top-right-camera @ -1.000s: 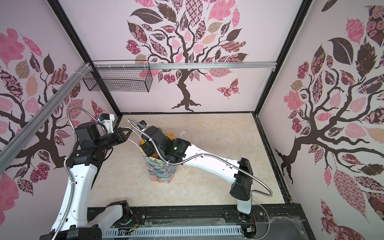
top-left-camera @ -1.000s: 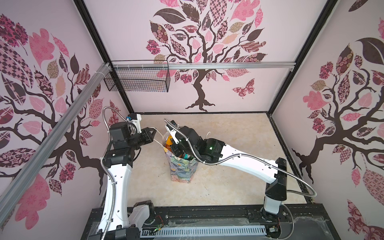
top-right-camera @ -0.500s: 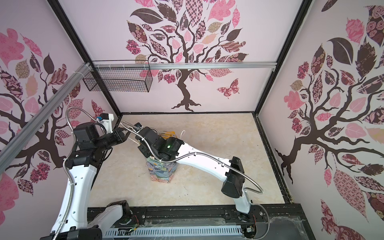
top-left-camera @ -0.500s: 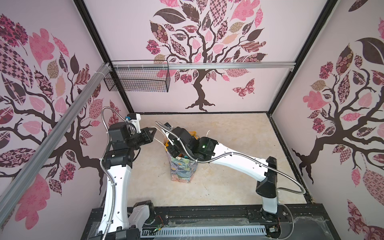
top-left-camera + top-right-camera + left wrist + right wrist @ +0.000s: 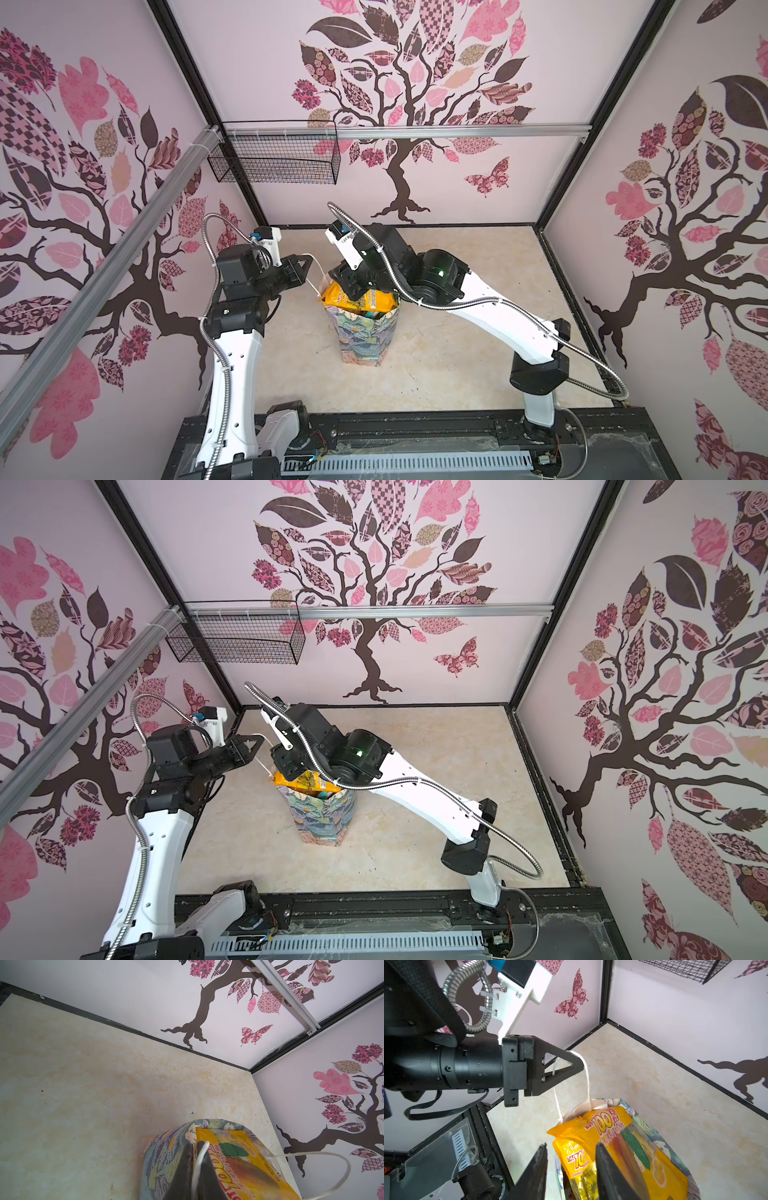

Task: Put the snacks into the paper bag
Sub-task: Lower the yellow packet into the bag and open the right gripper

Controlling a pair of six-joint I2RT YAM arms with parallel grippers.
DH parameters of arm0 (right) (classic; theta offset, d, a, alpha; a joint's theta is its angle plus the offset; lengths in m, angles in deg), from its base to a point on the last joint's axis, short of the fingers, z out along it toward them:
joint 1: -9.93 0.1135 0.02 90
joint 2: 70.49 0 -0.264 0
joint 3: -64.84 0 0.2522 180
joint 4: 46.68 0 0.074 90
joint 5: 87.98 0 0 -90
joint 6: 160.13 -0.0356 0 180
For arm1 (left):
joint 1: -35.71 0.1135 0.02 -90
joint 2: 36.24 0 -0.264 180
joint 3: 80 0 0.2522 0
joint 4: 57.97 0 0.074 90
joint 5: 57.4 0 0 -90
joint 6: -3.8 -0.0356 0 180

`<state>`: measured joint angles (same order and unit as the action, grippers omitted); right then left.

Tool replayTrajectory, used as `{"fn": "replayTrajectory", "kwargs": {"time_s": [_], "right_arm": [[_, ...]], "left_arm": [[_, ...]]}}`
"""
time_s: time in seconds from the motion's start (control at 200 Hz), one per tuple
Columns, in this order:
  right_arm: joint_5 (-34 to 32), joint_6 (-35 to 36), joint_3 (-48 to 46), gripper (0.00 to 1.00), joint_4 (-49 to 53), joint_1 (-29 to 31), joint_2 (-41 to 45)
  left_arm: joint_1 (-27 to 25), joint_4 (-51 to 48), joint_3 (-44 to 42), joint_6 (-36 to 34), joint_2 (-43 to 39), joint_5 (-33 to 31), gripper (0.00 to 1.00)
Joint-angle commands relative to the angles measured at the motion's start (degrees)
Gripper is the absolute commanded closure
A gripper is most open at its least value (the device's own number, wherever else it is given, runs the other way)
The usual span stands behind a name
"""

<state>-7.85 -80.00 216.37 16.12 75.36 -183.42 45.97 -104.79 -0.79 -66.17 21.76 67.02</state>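
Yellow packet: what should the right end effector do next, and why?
Probably lift the right end effector straight up: its jaws are parted around the yellow packet, which rests in the paper bag, jutting above its rim, while the left end effector pinches a cord handle.

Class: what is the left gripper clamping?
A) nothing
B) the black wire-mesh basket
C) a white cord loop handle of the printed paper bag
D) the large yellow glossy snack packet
C: the right wrist view shows the left gripper shut on the white cord loop handle of the printed paper bag.
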Motion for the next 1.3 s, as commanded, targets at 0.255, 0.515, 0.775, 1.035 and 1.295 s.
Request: {"fn": "replayTrajectory", "kwargs": {"time_s": [0.255,0.515,0.775,1.035,1.295], "right_arm": [[-4.52,4.13,0.21,0.45,8.17,-0.39,-4.22],[-0.85,7.91,1.05,0.44,9.14,-0.57,-8.22],[-2.5,9.36,0.51,0.58,10.16,-2.87,-9.24],[0.33,13.53,-2.35,0.77,13.58,-3.2,-8.99],[5.52,16.93,-4.38,0.77,17.28,-2.94,-7.76]], "left_arm": [[0.46,1.99,-0.94,-0.43,-0.83,0.92,0.9],[0.53,2.24,-1.11,-0.1,-0.59,1.56,0.9],[0.81,2.56,-1.18,-0.08,-1.13,1.64,0.9],[1.41,3.02,-1.31,0.36,-1.34,2.19,0.9],[2.62,4.35,-1.83,1.32,-1.14,4.02,0.9]]}}
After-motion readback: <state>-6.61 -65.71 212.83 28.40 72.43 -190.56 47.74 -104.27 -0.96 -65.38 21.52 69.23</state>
